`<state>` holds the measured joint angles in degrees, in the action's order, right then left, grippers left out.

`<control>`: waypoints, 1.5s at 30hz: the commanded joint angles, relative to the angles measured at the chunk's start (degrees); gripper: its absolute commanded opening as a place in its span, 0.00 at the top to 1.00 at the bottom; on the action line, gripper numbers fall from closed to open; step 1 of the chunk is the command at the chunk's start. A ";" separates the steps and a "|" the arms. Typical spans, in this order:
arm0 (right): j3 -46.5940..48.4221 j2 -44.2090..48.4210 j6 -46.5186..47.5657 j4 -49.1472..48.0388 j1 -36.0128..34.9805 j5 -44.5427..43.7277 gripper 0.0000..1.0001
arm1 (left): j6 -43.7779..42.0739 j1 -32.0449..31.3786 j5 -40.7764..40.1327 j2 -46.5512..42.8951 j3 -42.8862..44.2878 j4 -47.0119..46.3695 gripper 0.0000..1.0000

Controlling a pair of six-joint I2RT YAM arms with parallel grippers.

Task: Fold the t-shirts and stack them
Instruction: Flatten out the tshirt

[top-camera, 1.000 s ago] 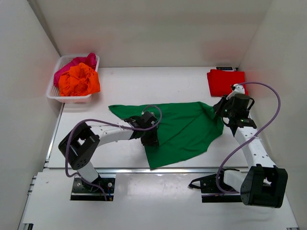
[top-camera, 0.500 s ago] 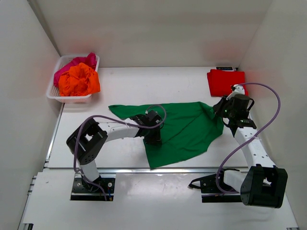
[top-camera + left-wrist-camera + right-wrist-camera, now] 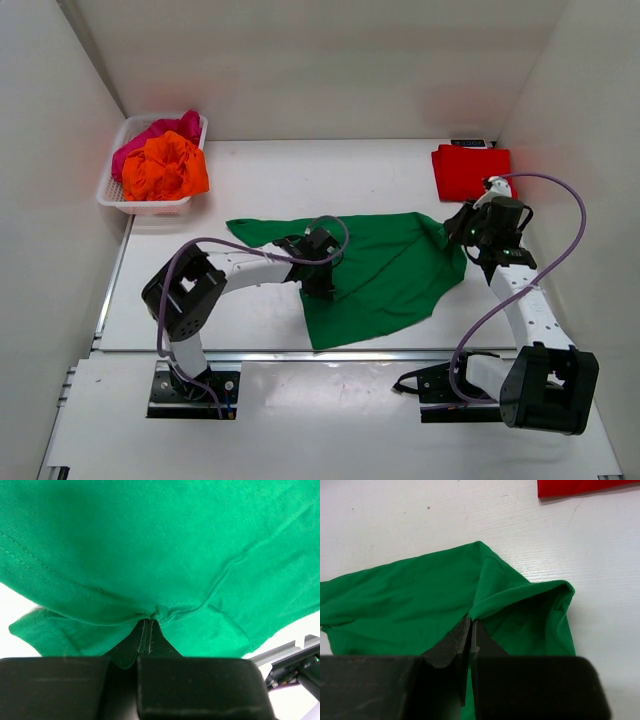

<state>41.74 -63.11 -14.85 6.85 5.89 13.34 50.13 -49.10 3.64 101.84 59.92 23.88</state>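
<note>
- The white table (image 3: 270,170) carries everything. Its middle is given over to the one shirt being worked, and the finished and waiting shirts sit at the far corners.
- The green t-shirt (image 3: 390,270) lies spread but uneven across the middle of the table. One point trails to the far left, and a broad flap reaches toward the near edge. It is not yet folded, so I judge this an early flattening or first-fold step.
- A white basket (image 3: 150,207) stands at the far left. It holds a crumpled orange shirt (image 3: 165,168) and a pink shirt (image 3: 150,135), probably the supply yet to be folded.
- A red folded shirt (image 3: 470,172) lies flat at the far right, apart from the green one. It is likely the start of the stack.
- The right hand (image 3: 470,622) has its fingers pressed together on a raised ridge at the green shirt's right edge. The cloth tents up from the table there.
- The left hand (image 3: 149,622) likewise pinches a gathered fold on the shirt's left part, and creases run out from the grip. With both sides held, the cloth can be lifted or pulled taut between the arms.
</note>
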 commanded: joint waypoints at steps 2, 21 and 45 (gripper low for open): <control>7.72 0.80 0.53 2.45 3.59 6.85 1.00 | -5.81 6.62 -0.56 -9.35 8.16 4.31 1.00; 67.16 5.28 -7.04 16.17 6.95 14.52 1.00 | -9.96 45.95 6.38 -32.49 54.16 19.37 1.00; 55.89 -7.69 1.13 12.84 1.15 10.39 0.99 | -16.02 46.29 -0.74 -26.99 35.35 11.02 1.00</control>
<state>95.29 -64.05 -17.26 23.75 8.82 24.84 37.58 -3.49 4.84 69.82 95.55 39.48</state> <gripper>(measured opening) 0.008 0.012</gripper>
